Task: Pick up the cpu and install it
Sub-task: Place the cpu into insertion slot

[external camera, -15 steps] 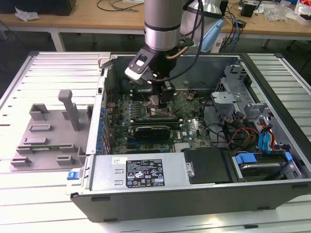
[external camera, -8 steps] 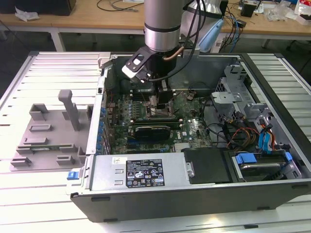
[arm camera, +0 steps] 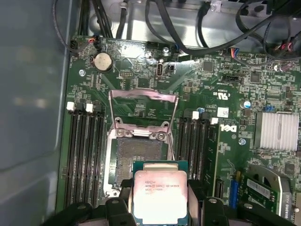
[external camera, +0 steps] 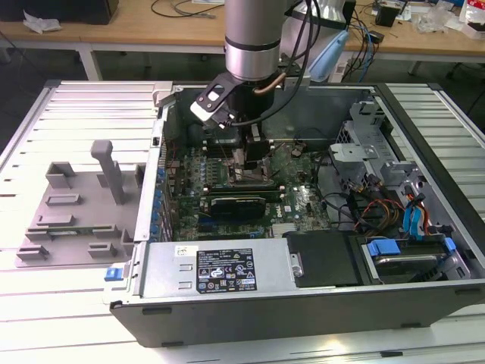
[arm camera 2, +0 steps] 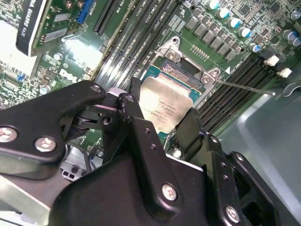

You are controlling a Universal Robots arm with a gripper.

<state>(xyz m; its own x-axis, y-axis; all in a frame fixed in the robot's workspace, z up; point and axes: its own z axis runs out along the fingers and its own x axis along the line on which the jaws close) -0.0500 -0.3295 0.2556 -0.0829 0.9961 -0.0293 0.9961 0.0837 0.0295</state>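
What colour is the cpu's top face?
The cpu has a pale silver-white metal top with a green edge around it; it shows best in the first wrist view.

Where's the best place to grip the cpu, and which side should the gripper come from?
Grip two opposite thin edges, coming from above its metal top. The cpu is a thin, flat square held over the open socket, so only its edges give purchase; the gripper clamps it that way.

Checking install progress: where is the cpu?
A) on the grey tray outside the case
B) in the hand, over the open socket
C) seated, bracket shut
B: the cpu is gripped by the hand over the socket, whose bracket is swung open.
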